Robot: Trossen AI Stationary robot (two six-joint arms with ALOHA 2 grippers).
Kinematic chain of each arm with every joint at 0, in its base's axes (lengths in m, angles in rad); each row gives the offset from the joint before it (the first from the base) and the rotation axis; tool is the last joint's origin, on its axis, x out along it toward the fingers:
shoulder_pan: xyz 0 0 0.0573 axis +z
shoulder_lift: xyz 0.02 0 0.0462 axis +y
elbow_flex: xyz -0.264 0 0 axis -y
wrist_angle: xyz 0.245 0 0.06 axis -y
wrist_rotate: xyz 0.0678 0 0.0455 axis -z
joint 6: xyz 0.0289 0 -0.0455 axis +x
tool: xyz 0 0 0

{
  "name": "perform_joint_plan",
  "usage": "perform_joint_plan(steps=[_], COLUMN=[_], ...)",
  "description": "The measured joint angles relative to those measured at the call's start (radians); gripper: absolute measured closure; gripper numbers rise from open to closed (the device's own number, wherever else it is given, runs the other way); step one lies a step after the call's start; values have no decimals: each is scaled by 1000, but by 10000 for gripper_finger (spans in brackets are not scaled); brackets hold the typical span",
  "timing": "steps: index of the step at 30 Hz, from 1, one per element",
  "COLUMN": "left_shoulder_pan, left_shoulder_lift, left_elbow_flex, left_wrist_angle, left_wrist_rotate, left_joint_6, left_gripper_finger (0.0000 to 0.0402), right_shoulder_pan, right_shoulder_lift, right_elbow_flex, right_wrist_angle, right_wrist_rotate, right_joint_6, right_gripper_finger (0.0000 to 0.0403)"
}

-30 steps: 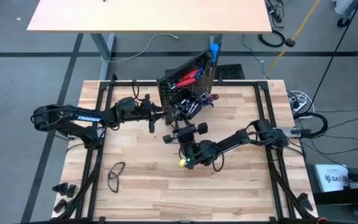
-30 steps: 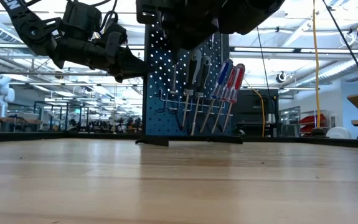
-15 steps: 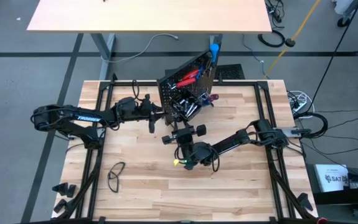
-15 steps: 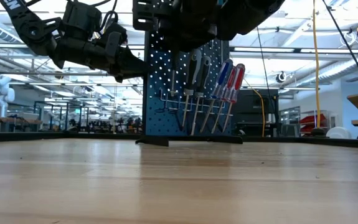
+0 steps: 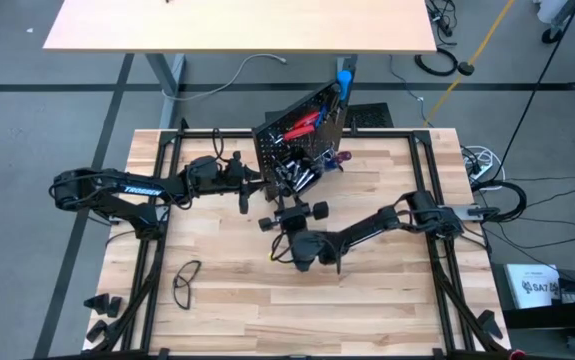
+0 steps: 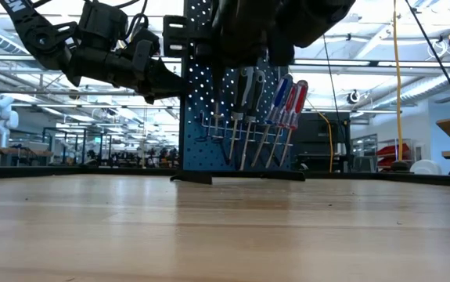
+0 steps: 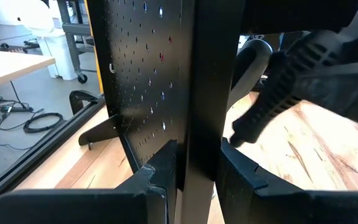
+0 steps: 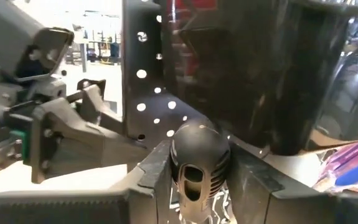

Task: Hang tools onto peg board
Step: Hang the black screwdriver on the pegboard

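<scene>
Lettering "TROSSEN" on left arm [image 5: 127,187], white.

Below the right gripper's fingers [image 8: 150,171] the black handle [image 8: 198,158] runs out of frame; its shaft and tip stay hidden.

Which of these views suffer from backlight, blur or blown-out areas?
Low view: bright ceiling lights behind turn both arms into near silhouettes. Right wrist view: soft all over, the background blown out white; the black handle between the fingers stays readable. Left wrist view: the near board edge is blurred. High view: evenly lit.
</scene>
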Motion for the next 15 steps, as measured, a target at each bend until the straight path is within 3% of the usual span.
perform_joint_plan(steps=[10,15], left_shoulder_pan=[0,0], left_shoulder_lift=[0,0], left_elbow_flex=[0,0], left_wrist_angle=[-7,-7], left_wrist_rotate=[0,-2], left_joint_6=[2,15], left_gripper_finger=[318,318], right_shoulder_pan=[-2,17], right_shoulder_lift=[1,-5], right_elbow_flex=[0,0], right_wrist_angle=[-130,-102], right_wrist_rotate=[-4,0], right_joint_6=[163,132], right_gripper_finger=[293,293])
